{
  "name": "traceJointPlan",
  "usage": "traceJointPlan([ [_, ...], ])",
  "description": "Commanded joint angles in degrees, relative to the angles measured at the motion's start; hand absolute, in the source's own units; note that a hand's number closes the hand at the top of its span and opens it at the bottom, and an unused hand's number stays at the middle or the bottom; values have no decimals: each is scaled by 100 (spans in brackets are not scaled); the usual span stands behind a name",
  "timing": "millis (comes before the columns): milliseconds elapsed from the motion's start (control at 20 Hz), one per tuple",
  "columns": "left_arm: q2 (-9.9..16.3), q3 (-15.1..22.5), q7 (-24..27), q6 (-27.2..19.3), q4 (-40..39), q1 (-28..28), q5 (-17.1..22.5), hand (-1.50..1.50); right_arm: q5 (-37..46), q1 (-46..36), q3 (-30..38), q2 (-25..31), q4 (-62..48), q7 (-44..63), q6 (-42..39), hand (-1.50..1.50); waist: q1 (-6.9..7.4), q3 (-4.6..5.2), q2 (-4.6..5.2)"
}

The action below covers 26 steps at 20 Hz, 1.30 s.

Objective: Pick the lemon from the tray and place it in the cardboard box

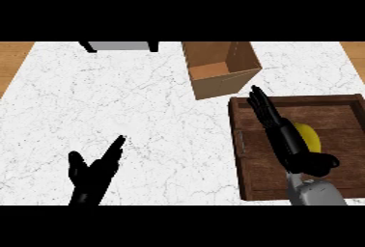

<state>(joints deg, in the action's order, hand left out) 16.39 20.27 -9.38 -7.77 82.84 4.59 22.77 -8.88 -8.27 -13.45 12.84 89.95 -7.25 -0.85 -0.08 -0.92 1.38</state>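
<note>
Head view: right robot hand (281, 132) hovers fingers straight over the lemon (309, 135) in the tray (246, 159) (left robot hand (92, 171) resting, spread). Lemon's probably light, firm, rolls; grasp across its middle.

Black left hand (91, 174), right hand (285, 137); grey forearm (315, 194).

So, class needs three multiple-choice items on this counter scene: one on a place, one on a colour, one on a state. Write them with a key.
1. Where is the lemon?
A. in the cardboard box
B. on the wooden tray
C. on the bare counter

2. What colour is the lemon?
A. yellow
B. green
C. red

3. How is the right hand?
A. fist on the counter
B. out of view
C. open, fingers straight over the tray

Key: B, it lies on the tray beside the hand; A, yellow shows past the hand; C, fingers stretch toward the cardboard box.
</note>
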Motion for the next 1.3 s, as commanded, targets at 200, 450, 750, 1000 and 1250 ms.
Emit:
traceJointPlan([
  [200,970,-639,550,-719,74,-807,-1242,0,-784,-909,1281,474,78,-97,-246,-150,81,72,-139],
  [450,960,-566,743,-1063,146,-729,-1632,0,338,-621,2032,820,-957,60,1253,-150,46,79,-103],
  [750,955,-724,453,-1015,365,-712,-1814,0,122,-685,2438,1300,-2101,-1291,142,-150,46,87,-129],
  [1000,940,-675,456,-995,309,-770,-1785,0,1190,-827,1801,2711,-1783,-341,-328,-150,53,99,-130],
  [1250,933,-721,786,-930,179,-516,-1793,0,1634,-716,1247,3714,-1543,204,-1504,-150,62,111,-135],
])
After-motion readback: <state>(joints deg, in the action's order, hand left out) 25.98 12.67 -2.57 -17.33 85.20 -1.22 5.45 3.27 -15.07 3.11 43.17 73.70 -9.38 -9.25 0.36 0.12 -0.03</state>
